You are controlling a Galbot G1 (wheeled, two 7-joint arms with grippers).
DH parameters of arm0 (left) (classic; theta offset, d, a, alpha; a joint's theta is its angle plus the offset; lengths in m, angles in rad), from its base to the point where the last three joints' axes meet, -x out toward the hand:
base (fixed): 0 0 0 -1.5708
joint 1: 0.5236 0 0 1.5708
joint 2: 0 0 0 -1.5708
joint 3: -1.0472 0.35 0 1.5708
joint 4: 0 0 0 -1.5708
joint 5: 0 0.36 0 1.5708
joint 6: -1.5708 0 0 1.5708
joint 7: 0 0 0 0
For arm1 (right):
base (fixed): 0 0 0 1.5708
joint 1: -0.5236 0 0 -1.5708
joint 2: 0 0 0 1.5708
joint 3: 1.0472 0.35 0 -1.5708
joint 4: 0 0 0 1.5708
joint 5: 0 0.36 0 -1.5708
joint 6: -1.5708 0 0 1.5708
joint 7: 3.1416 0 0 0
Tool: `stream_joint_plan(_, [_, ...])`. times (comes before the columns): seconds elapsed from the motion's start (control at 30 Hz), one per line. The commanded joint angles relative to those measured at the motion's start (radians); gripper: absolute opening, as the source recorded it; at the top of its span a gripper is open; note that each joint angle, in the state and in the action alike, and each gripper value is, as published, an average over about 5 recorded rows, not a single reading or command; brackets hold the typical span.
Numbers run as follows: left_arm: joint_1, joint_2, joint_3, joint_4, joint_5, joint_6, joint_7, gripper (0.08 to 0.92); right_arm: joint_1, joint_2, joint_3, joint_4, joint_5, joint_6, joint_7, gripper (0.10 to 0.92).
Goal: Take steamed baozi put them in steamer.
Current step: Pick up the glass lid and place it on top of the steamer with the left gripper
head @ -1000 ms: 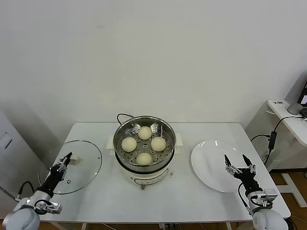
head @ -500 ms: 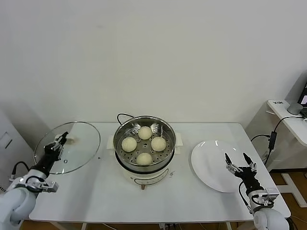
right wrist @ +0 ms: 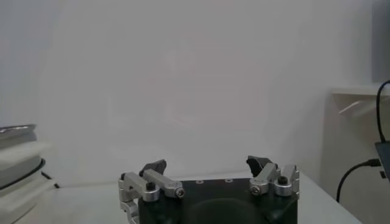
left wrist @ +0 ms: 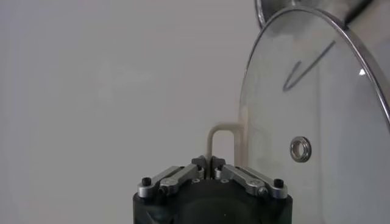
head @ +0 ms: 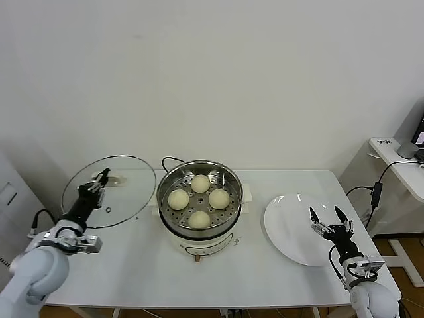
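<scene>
From the head view, the steamer (head: 200,199) stands mid-table with all four steamed baozi (head: 199,183) already seated on its perforated floor, so the loading looks done and what remains, by my judgement, is covering it. The relation that matters is the glass lid (head: 109,191): it hangs tilted in the air just to the left of the steamer, its near edge close to the steamer's rim but not over it, held by the left gripper (head: 99,180), which is clamped on the lid's white handle. The steamer lies to the right of that hand, so the left arm is plainly the nearer one for the closing move; the lid would need to swing across and level out before it can sit flat on the rim. The right gripper (head: 330,226) waits well to the right of the steamer, above the near edge of the bare white plate (head: 289,228), fingers spread and holding nothing. A black cord trails behind the steamer. The white table (head: 265,278) is flat and uncluttered, set against a plain white wall. In the left wrist view, the gripper's jaws are pinched together on the handle (left wrist: 223,139), the lid's glass (left wrist: 317,122) rising at a slant beside it. In the right wrist view, the fingers (right wrist: 152,170) stand wide apart over the tabletop, with part of the steamer base at the frame's edge.
</scene>
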Motion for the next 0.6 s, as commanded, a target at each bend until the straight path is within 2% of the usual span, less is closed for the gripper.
stream_joint_plan(0.03, [-0.155,-0.014,0.315,-0.082,0.119,0.262,0.058,0.11,0.008,-0.006,-0.013,0.002,0.003,0.0,0.001,0.823])
stream_joint_plan(0.3, [-0.286,-0.091,0.461,-0.006,0.152,0.294,0.083,0.11,0.002,-0.008,-0.012,0.003,0.001,0.001,0.001,0.823])
stream_joint_plan(0.6, [-0.347,-0.187,0.54,0.04,0.208,0.321,0.108,0.11,0.002,-0.01,-0.013,-0.003,-0.003,0.0,0.003,0.823])
